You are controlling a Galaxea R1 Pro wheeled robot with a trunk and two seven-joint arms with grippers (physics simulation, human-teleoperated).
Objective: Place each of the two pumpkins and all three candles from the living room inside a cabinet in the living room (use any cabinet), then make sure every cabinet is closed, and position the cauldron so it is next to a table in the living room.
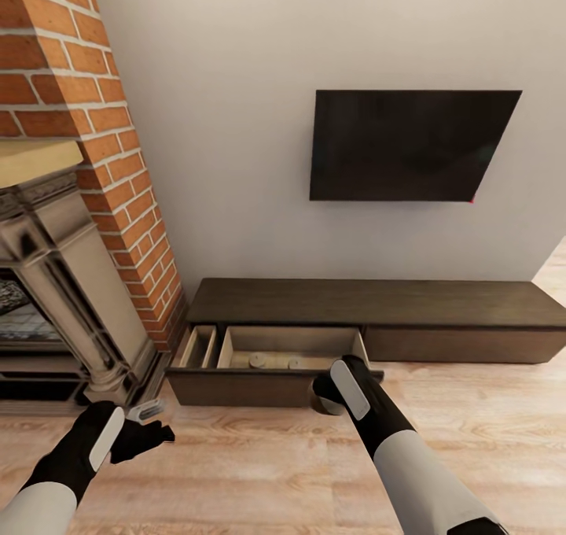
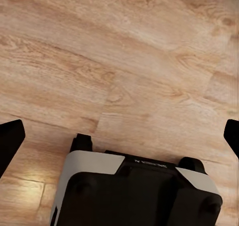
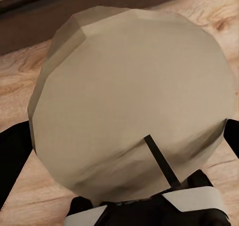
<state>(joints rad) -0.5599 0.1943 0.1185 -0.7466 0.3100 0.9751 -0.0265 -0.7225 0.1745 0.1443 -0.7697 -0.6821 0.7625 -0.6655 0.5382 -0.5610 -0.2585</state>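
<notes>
Right gripper [image 1: 326, 393], seen from the head, carried a candle [image 1: 328, 398] just before the cabinet's [image 1: 377, 303] pulled-out drawer [image 1: 291, 350], where two more candles [image 1: 258, 359] lay; the left gripper [image 1: 145, 433] hovered above the floor [image 1: 259, 472]. Left wrist view: fingers [image 2: 10, 141] spread, nothing between. Right wrist view: candle [image 3: 134, 101] pinched at its sides — probably light, rigid, waxy-slick.

My right claw [image 1: 326, 393] is mostly hidden behind its forearm; candle [image 3: 134, 101] blocks the cabinet drawer [image 1: 271, 362] beyond.
</notes>
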